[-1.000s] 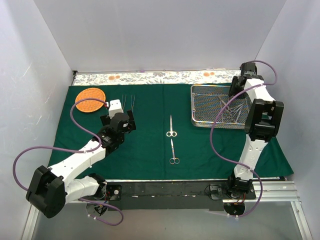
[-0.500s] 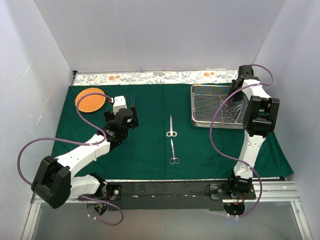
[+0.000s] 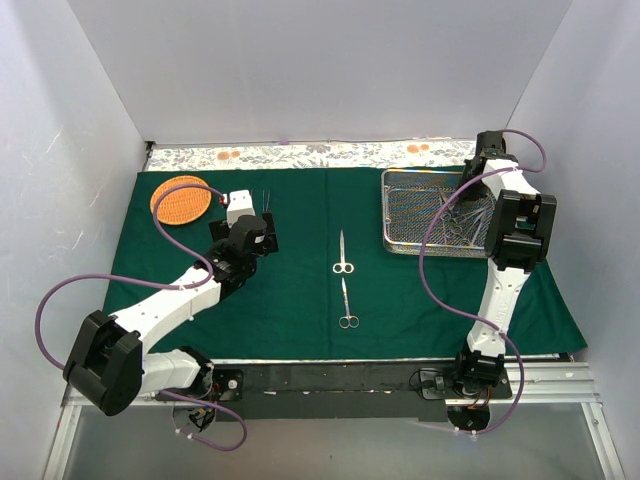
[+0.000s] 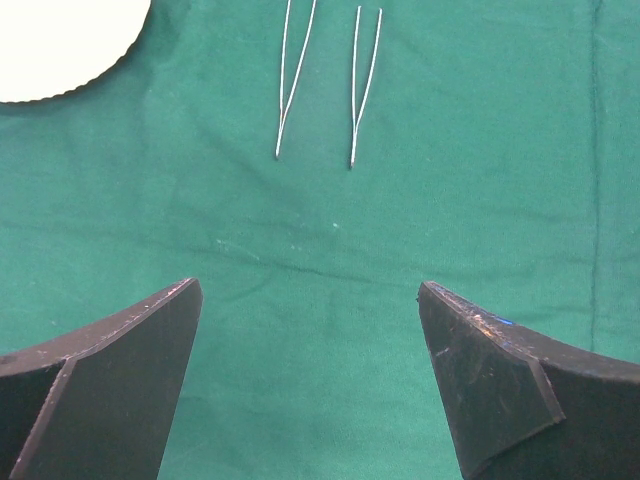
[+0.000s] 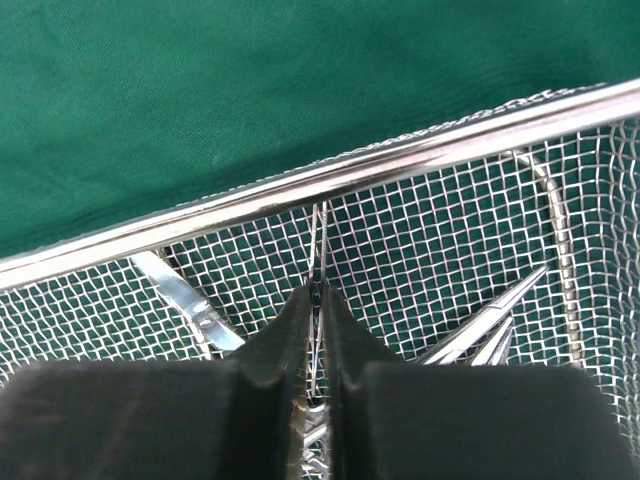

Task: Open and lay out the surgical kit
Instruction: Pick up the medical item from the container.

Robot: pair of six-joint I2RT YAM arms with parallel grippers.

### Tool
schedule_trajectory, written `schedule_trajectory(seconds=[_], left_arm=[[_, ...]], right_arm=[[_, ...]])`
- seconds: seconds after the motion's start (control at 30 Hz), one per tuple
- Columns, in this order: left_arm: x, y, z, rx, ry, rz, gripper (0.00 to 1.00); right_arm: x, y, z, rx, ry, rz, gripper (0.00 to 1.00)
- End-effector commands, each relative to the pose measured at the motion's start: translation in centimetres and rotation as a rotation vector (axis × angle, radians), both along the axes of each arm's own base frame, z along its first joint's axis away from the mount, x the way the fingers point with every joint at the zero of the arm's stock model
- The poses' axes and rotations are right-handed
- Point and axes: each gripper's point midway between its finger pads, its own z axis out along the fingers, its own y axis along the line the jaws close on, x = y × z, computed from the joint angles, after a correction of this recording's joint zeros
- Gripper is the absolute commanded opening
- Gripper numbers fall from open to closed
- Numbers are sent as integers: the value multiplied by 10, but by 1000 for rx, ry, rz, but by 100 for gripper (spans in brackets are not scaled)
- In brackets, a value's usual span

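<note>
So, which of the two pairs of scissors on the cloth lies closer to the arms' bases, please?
The near scissors, whose rings point frontward; the far scissors lie just beyond their tips.

Open green cloth (image 4: 480, 200) under the wide-spread left gripper (image 4: 308, 290); 2 tweezers (image 4: 352, 150) just ahead, basket (image 3: 181, 199) further left. Right gripper (image 5: 320, 292), pinching a thin instrument (image 5: 320, 240), close behind the tray rim (image 5: 400, 160).

top camera looks down from above and behind the arm bases, holding the whole green cloth (image 3: 300, 290). left wrist camera faces that cloth from close, toward two tweezers (image 4: 281, 130); right wrist camera sits against the mesh tray (image 5: 400, 160) rim; the top view shows both spots
</note>
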Motion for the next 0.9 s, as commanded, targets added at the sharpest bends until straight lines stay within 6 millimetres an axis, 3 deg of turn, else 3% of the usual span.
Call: schedule_trajectory(seconds=[0.0,0.17,0.47,0.7,0.8,0.87], left_arm=[[5,-4,20,-36,-51,3,90],[3,-5,20,-61,-57,1,90],[2,-13,20,-93,-58,-30,90],[1,-17,23,-106,-64,-54,90],[1,-18,27,-114,-71,-63,90],[3,-20,35,-115,-85,-78,90]], right_arm=[[-5,-5,11,-14,-4,-14,9],[-18,3,35,20,-33,-11,2],[-57,33,38,138,-21,40,1],[-64,57,30,186,-8,123,1],[-63,75,41,194,-51,176,1],[-58,93,63,220,-123,234,1]])
